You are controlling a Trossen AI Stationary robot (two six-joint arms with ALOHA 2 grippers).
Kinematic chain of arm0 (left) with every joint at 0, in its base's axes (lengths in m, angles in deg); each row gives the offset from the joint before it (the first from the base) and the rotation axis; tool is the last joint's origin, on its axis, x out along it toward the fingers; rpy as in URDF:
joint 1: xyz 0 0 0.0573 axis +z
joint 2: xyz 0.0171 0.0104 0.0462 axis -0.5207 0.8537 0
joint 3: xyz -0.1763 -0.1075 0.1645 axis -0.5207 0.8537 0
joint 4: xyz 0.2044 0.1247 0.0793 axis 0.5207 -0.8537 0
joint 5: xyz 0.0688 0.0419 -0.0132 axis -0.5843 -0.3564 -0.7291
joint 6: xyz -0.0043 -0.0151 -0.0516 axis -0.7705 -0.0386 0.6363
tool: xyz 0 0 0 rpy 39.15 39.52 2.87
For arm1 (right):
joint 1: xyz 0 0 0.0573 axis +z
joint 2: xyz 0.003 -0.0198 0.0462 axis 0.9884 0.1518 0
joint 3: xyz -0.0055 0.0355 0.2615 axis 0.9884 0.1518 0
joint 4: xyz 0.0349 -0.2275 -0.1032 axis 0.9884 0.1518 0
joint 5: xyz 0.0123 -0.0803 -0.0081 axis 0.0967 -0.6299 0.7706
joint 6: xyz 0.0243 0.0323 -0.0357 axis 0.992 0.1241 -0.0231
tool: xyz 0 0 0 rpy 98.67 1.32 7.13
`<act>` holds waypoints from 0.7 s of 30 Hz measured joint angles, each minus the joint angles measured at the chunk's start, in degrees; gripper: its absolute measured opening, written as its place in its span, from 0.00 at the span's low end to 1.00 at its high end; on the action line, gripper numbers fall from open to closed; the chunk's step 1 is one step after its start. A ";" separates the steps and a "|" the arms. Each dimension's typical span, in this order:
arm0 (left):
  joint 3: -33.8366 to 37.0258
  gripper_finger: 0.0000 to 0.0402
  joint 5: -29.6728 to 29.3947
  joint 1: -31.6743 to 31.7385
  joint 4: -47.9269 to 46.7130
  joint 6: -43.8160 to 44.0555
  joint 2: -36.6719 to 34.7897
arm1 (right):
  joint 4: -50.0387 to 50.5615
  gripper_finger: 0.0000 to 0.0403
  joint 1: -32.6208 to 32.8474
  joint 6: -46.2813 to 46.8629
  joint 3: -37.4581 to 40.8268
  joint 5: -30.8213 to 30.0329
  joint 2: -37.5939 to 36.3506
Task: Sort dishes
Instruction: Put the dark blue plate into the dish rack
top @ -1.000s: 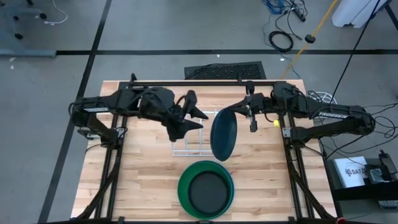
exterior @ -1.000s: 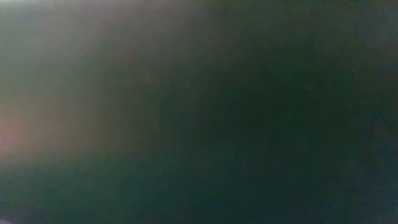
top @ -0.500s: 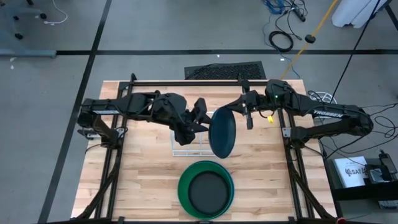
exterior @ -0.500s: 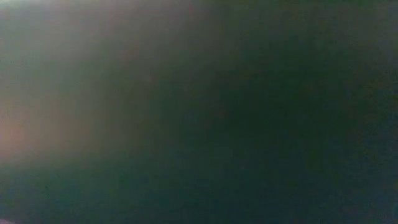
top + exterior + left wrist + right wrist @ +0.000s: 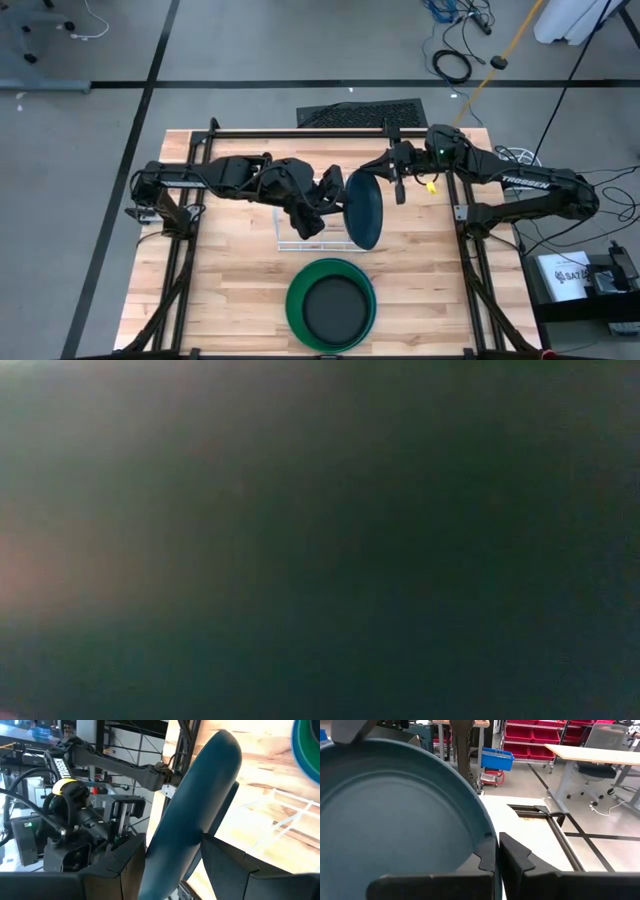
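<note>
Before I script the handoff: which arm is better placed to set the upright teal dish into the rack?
Left, probably. The left gripper straddles the teal dish directly over the white rack; the right gripper pinches its far rim.

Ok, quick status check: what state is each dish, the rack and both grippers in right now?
Teal plate: on edge, lifted over the rack, gripped at its rim.
Right gripper: shut on the teal plate's rim.
Left gripper: open, fingers either side of the teal plate.
Green plate: flat on the table.
Dark dish: nested inside the green plate.
White wire rack: upright, mostly hidden.
</note>
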 joint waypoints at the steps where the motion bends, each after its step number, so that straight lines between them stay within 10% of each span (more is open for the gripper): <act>1: 0.00 0.49 0.00 0.00 0.18 -0.02 0.17 | -0.06 0.00 0.00 0.02 0.00 -0.02 0.08; 21: 0.02 0.49 -4.21 0.03 -5.04 -1.22 0.49 | -0.48 0.00 0.00 2.12 0.00 -0.44 2.77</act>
